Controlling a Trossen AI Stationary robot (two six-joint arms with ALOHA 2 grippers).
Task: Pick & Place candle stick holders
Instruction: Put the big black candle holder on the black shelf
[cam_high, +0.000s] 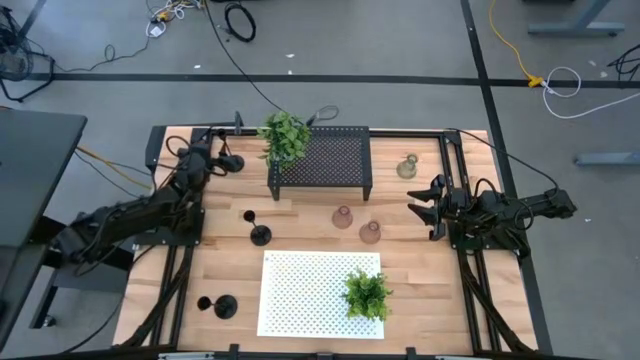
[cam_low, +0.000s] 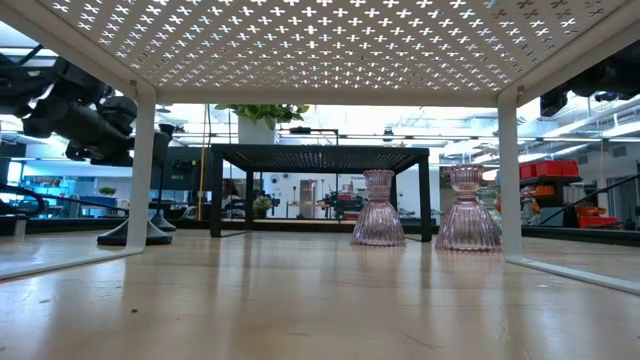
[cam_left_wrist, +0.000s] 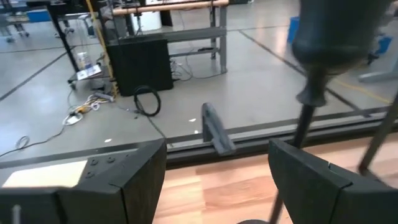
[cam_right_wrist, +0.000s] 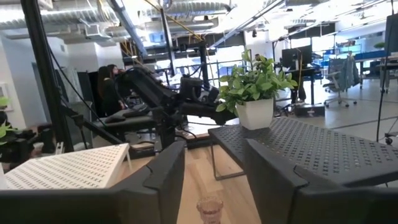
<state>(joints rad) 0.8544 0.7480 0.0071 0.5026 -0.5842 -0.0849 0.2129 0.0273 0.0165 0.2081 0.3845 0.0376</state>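
Observation:
My left gripper (cam_high: 224, 157) (cam_left_wrist: 217, 149) stands open at the table's far left corner. A slim black candle stick holder (cam_high: 233, 161) stands upright there, its cup (cam_left_wrist: 336, 31) and stem (cam_left_wrist: 303, 124) close by one finger. Two more black holders (cam_high: 259, 234) (cam_high: 225, 307) stand on their round bases on the left half. Two pink glass holders (cam_high: 342, 217) (cam_high: 370, 232) sit mid-table, and an olive-green one (cam_high: 407, 167) sits at the far right. My right gripper (cam_high: 419, 208) (cam_right_wrist: 214, 146) is open and raised at the right, pointing toward a pink holder (cam_right_wrist: 209, 208). My left gripper is level and open, with the black holder's stem (cam_left_wrist: 292, 168) right at the inner side of one finger (cam_left_wrist: 311, 180). I cannot tell whether the finger touches the stem.
A black mesh rack (cam_high: 320, 160) with a potted plant (cam_high: 284, 138) stands at the far middle. A white perforated rack (cam_high: 300, 290) with a second plant (cam_high: 367, 293) stands at the near middle. People stand in the room beyond the table (cam_right_wrist: 106, 81).

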